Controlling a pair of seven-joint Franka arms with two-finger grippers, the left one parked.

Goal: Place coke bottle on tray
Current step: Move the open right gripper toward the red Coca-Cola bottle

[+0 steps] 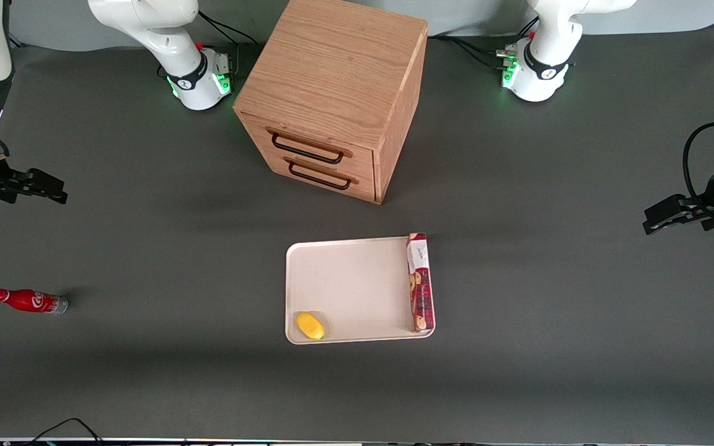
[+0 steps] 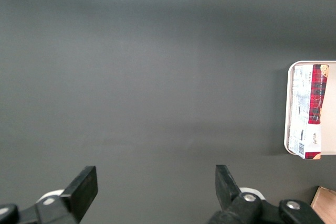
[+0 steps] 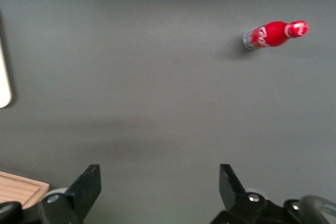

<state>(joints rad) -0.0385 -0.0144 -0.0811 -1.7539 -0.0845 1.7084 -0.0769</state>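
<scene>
**Bottle waits far from tray as right arm hangs back**

Front view: The coke bottle [image 1: 28, 301] stands alone on the dark table [image 1: 549, 347], well toward the working arm's end and well apart from the tray [image 1: 351, 285] at the middle. The tray already carries a yellow lemon [image 1: 310, 326] in one corner and a long cookie box [image 1: 419, 282] along one edge; the middle is bare. A wooden drawer cabinet [image 1: 332, 93] stands farther from the camera than the tray. The right arm's end effector [image 1: 44, 187] hovers above the table, farther from the camera than the bottle and holding nothing. By this showing nothing of the task is done: reaching, gripping, carrying and setting down all remain.

Right wrist view: The end effector [image 3: 160, 187] has its fingers spread wide, bare table between them. The bottle [image 3: 274, 34] shows its red cap and silvery base more clearly here, and only a sliver of the tray's rim [image 3: 4, 85] appears.

Left wrist view: No bottle is visible, only the tray's edge [image 2: 287, 124], a corner of the cabinet and the cookie box [image 2: 310, 111], whose printed label is seen only here.
</scene>
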